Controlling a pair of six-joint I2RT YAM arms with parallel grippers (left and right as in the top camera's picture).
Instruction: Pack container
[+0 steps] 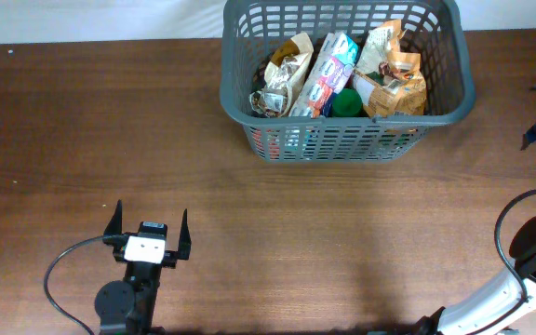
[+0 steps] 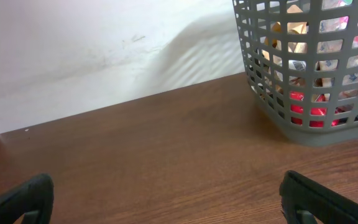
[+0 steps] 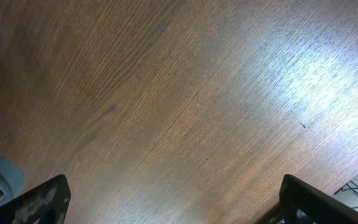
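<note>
At the counter's far edge, overhead: large dark gray lattice-sided plastic container (image 1: pixel 342 140) is sitting on the brown wooden counter (image 1: pixel 110 121), holding crinkled snack packets (image 1: pixel 324 74). Left gripper (image 1: pixel 150 219) is hovering near the front edge, well apart from it, spread wide, empty. Left wrist: container is showing upper right, black fingers (image 2: pixel 17 199) standing far apart. Right wrist: right gripper (image 3: pixel 176 208) is hanging wide over wood grain, gripping nothing.

Left arm (image 1: pixel 116 301) blk w/ white wrist block (image 1: pixel 144 247); right arm (image 1: pixel 489 307) white.
</note>
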